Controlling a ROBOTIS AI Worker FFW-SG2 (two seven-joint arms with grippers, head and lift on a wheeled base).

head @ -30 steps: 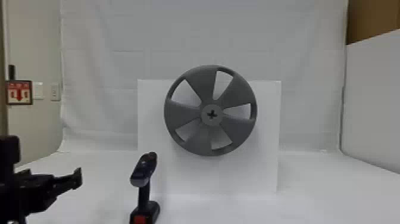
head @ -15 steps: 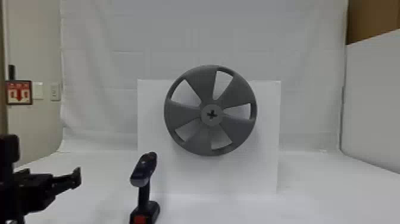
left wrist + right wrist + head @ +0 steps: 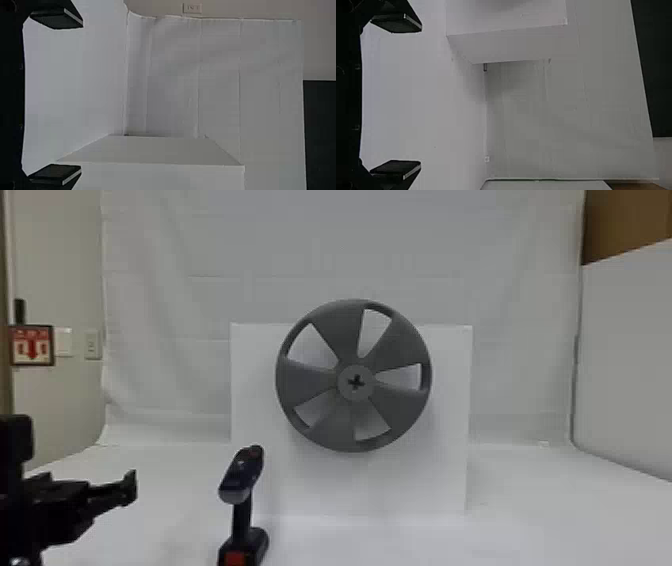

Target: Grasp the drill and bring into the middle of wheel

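At the left edge of the head view is my left gripper point(image 3: 131, 488), apart from the drill and to its left. In the left wrist view my left gripper point(image 3: 56, 97) is open, its two fingers wide apart with nothing between them. The black drill point(image 3: 242, 510) stands upright on the white table, its red-marked base at the view's bottom edge. Farther back, the grey five-spoke wheel point(image 3: 306, 382) is upright, with a dark cross-shaped mark at its hub. My right gripper point(image 3: 396, 101) is open and holds nothing in the right wrist view.
Behind the wheel stands a white box point(image 3: 450, 470) on the white table point(image 3: 530, 515). White cloth point(image 3: 210, 290) hangs at the back, and a white panel point(image 3: 630, 365) borders the right side. A red sign point(image 3: 32, 346) hangs on the left wall.
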